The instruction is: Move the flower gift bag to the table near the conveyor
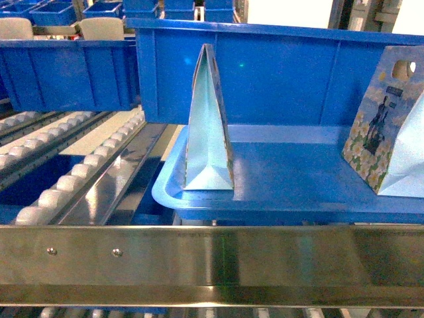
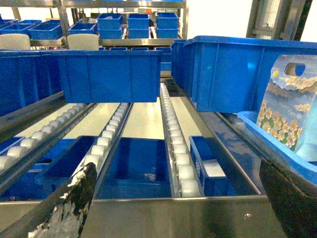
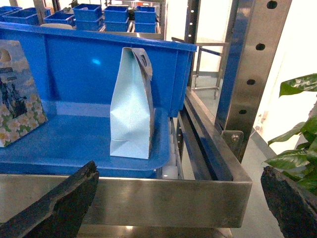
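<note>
We had not yet grasped; both grippers, left (image 2: 173, 208) and right (image 3: 181, 206), gaped empty before the conveyor (image 1: 212, 262); the bag (image 1: 384, 126) stood in the tray (image 1: 298, 179), far right; next, reach it.

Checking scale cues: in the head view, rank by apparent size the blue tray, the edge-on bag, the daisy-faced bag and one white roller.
1. blue tray
2. edge-on bag and daisy-faced bag: unranked, the latter is cropped by the frame edge
3. white roller
</note>
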Robot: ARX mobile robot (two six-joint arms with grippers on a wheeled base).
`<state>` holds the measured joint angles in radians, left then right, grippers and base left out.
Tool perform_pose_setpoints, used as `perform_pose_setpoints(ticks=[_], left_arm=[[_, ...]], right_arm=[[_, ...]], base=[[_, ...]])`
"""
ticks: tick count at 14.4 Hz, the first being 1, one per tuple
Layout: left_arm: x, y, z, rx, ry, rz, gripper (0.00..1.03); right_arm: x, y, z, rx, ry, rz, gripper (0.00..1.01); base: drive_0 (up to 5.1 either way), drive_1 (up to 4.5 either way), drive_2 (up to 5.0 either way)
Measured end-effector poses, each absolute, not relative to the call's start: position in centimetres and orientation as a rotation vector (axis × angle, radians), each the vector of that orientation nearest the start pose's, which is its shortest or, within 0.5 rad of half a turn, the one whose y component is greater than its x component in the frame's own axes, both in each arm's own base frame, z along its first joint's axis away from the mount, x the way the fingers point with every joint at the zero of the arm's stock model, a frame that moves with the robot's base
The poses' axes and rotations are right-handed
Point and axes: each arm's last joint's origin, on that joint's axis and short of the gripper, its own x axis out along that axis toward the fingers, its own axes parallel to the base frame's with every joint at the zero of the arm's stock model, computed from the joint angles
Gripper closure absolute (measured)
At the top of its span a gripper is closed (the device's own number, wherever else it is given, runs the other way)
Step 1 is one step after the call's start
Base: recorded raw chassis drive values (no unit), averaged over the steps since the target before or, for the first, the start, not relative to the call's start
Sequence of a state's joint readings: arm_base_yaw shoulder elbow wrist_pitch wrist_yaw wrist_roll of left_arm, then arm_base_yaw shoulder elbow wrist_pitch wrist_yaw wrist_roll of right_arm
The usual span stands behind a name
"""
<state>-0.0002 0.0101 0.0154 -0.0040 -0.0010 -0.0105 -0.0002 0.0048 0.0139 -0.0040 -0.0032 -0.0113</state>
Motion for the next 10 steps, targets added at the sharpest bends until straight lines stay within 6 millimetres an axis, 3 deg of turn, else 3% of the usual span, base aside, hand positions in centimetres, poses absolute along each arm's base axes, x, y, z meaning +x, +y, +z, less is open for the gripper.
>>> perform_pose_setpoints(ticks=[10], left_arm=[[9.74, 0.0, 16.76, -0.01, -0.001, 0.001, 0.05]], right_arm=[[9.71, 0.01, 16.75, -0.011, -0.005, 0.003, 0.03]], base=[[0.0, 0.0, 0.0]])
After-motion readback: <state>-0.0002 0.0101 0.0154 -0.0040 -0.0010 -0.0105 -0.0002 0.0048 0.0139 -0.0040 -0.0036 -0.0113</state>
